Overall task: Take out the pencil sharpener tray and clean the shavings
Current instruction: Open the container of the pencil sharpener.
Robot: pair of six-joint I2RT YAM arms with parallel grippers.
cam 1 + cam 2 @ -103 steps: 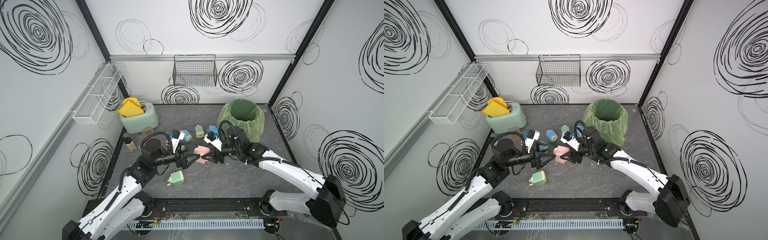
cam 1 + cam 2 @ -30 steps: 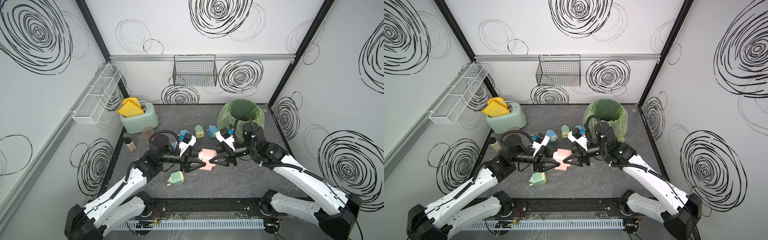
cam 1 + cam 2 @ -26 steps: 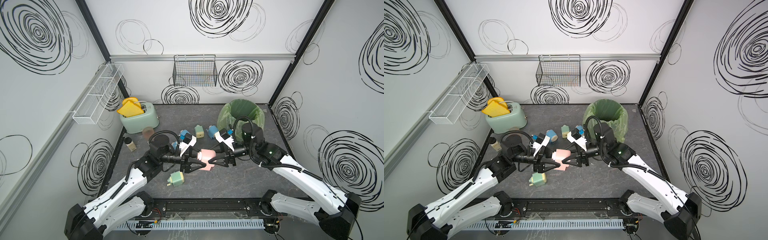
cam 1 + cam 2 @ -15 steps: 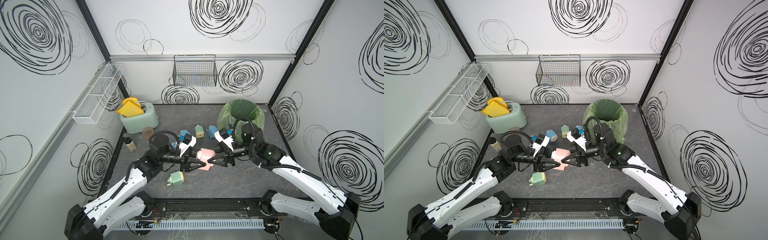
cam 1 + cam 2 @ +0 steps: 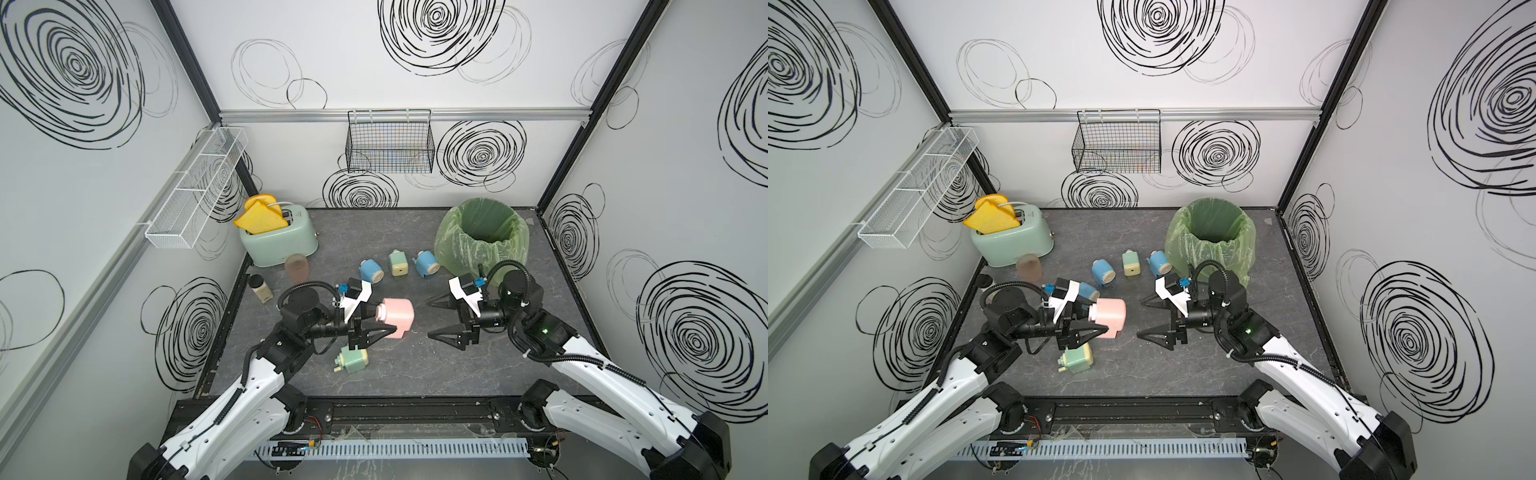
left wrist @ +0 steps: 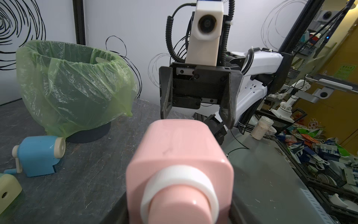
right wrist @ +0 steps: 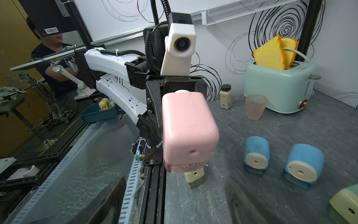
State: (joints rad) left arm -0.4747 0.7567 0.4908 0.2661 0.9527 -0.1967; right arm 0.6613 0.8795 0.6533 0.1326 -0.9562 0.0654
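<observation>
**A:** Where does the job stand?

**B:** The left gripper (image 5: 1102,318) has its jaws clamped on the knob end of the pink sharpener (image 5: 399,313) and holds it in the air over the middle of the tabletop (image 5: 415,374). The clear tray (image 7: 180,167), with shavings in it, sits in the bottom of the body and is not yet out. The right gripper (image 5: 431,320) faces it from the right with its jaws spread wide, empty, and a clear gap away.

**A:** What could go wrong?

**B:** I see three risks. The hold is at one end only, so a pull on the tray could twist the body or drag it out of the jaws. Jaws that wide may also close on the pink body instead of the tray's thin lip. And the bin (image 5: 457,245) is well apart, at the far right. If the tray comes free here and tips, the shavings land on the tabletop or on the green sharpener (image 5: 353,359) lying just below on the near side.

**A:** And the count?

**B:** There are six sharpeners: one pink, two green and three blue sharpeners (image 5: 371,270). The third blue sharpener (image 5: 1088,290) is half hidden behind the left wrist. There is also one bin, one toaster (image 5: 282,241) with two toast slices (image 5: 259,218), one cup (image 5: 296,267), one jar (image 5: 259,287), one black basket (image 5: 390,145) and one white rack (image 5: 195,187).
</observation>
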